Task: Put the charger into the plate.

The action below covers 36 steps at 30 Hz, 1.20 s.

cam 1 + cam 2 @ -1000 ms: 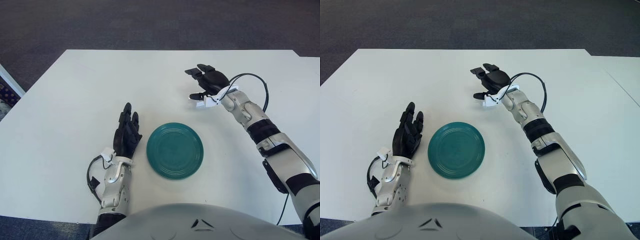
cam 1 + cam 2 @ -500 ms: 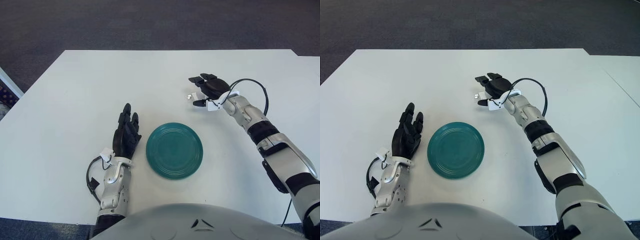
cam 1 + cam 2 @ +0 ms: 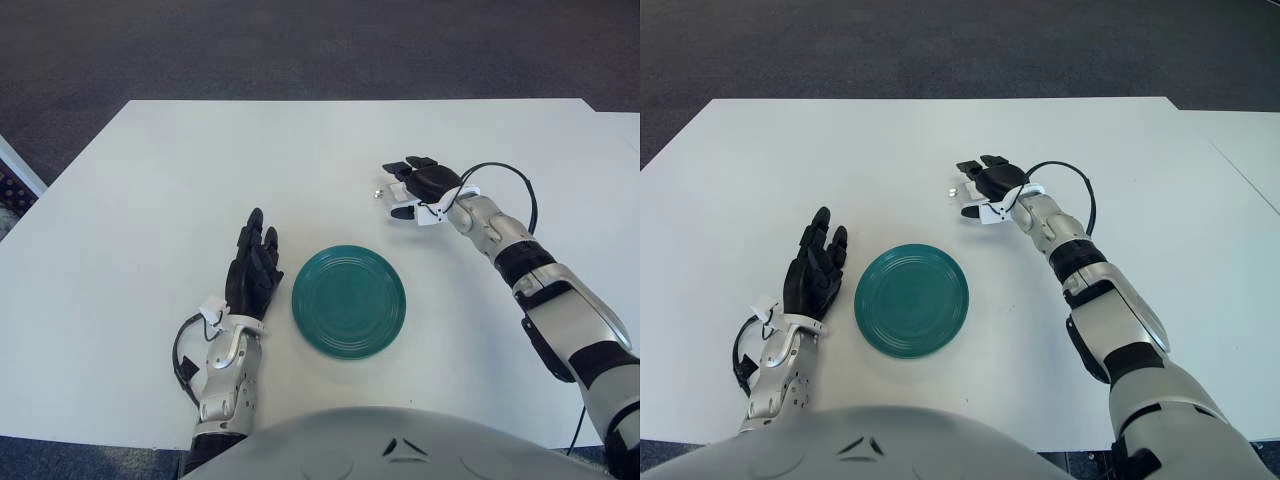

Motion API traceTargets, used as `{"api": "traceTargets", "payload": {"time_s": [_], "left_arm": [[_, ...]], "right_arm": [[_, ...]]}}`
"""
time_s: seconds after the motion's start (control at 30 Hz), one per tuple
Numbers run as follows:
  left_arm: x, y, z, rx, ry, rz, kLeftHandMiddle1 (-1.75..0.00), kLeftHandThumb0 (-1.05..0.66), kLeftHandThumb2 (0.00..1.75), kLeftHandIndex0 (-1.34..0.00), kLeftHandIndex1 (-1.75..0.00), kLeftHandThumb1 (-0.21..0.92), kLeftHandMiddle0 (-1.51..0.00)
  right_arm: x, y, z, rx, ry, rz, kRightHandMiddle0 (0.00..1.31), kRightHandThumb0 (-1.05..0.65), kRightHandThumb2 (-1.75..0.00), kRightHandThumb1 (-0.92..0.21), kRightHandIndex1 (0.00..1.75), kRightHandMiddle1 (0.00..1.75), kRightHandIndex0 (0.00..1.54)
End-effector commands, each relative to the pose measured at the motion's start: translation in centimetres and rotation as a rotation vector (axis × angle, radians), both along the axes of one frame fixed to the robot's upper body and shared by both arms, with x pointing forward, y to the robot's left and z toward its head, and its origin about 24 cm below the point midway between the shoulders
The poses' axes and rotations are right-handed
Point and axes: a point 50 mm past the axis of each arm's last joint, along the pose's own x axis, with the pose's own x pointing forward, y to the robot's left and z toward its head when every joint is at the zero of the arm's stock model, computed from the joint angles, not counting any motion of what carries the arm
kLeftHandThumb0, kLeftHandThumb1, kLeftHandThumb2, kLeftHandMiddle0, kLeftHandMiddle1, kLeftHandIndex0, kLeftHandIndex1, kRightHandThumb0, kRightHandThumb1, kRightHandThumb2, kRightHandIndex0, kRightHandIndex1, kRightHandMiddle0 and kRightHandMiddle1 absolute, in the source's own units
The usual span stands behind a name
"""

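The charger [image 3: 384,190] is a small white block with metal prongs, lying on the white table beyond and to the right of the teal plate [image 3: 349,301]. The plate holds nothing. My right hand [image 3: 398,190] is low over the charger, fingers spread above it and thumb below it, bracketing it without a clear grip. Part of the charger is hidden under the palm. My left hand [image 3: 252,270] is held open above the table just left of the plate.
The white table [image 3: 150,200] reaches to the edges of the view, with dark carpet beyond its far edge. A black cable [image 3: 512,178] loops over my right wrist.
My right hand has come down and slightly toward me, from raised above the charger to low around it. The left hand and the plate have not moved.
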Motion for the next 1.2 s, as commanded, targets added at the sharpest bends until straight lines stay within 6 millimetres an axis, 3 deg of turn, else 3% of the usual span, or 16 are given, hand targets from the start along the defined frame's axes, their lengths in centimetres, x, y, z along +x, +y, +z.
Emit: {"api": "traceTargets", "payload": {"time_s": [0.0, 0.83, 1.17], "left_arm": [[-0.4, -0.2, -0.5, -0.007, 0.037, 0.006, 0.0, -1.05, 0.83, -0.01, -0.08, 0.92, 0.0], [-0.5, -0.3, -0.4, -0.024, 0.037, 0.016, -0.01, -1.05, 0.81, -0.02, -0.13, 0.92, -0.04], [-0.6, -0.4, -0.1, 0.002, 0.052, 0.023, -0.01, -1.05, 0.81, -0.01, -0.14, 0.92, -0.05]], "right_arm": [[0.4, 0.2, 0.2, 0.009, -0.007, -0.002, 0.0, -0.98, -0.69, -0.92, 0.0, 0.17, 0.03], [0.1, -0.1, -2.5, -0.041, 0.071, -0.057, 0.0, -0.9, -0.63, -0.92, 0.01, 0.26, 0.09], [-0.4, 0.2, -3.8, -0.107, 0.09, -0.056, 0.0, -0.88, -0.59, -0.92, 0.02, 0.38, 0.18]]}}
